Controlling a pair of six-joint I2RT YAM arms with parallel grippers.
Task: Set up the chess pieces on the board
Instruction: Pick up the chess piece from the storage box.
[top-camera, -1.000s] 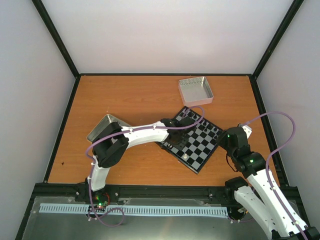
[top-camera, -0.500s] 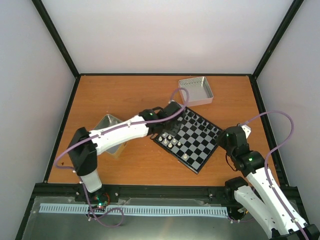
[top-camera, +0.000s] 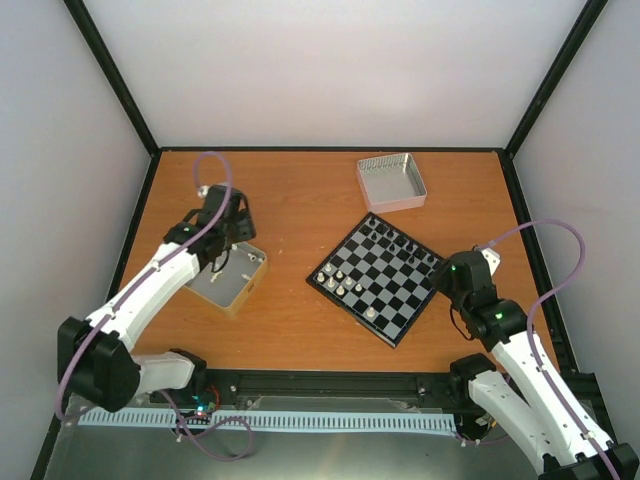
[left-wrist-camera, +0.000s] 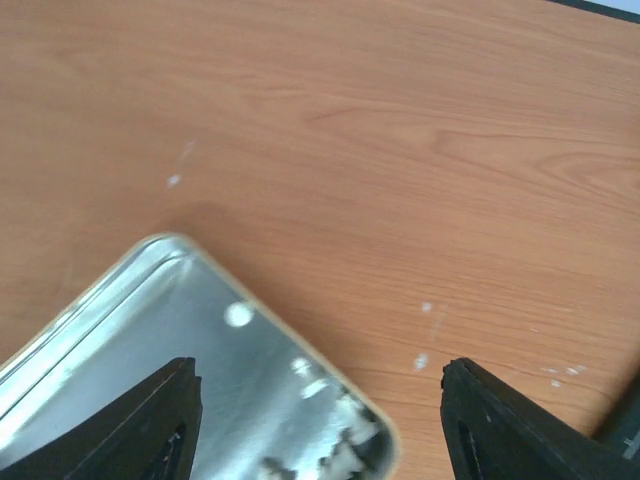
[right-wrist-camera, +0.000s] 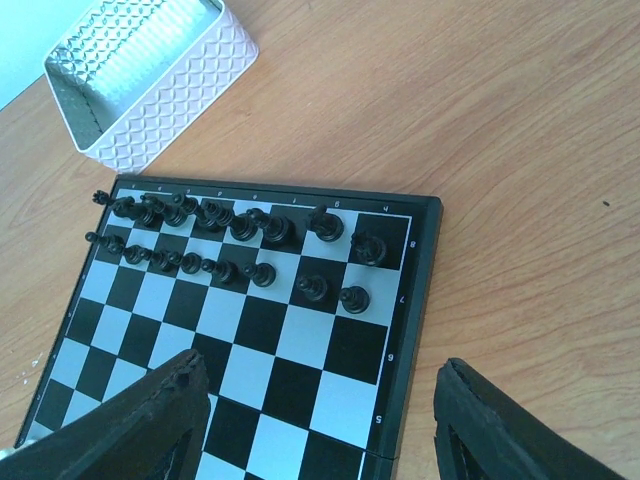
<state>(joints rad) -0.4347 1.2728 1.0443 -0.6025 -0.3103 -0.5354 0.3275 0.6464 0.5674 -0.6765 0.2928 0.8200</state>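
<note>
Hovering over a rectangular silver metal tray, the left gripper is holding its black fingers wide apart, with nothing between them. Tiny cream-white plastic chess pieces are standing along the left side of the square black-framed board, opposite small black chessmen. The right gripper is hanging spread and empty over the board's right side.

Board – black frame, black and silver-grey checks; chess pieces cream-white, other chessmen black; far tray pale, diamond-embossed; near tray plain silver – table orange woodgrain
</note>
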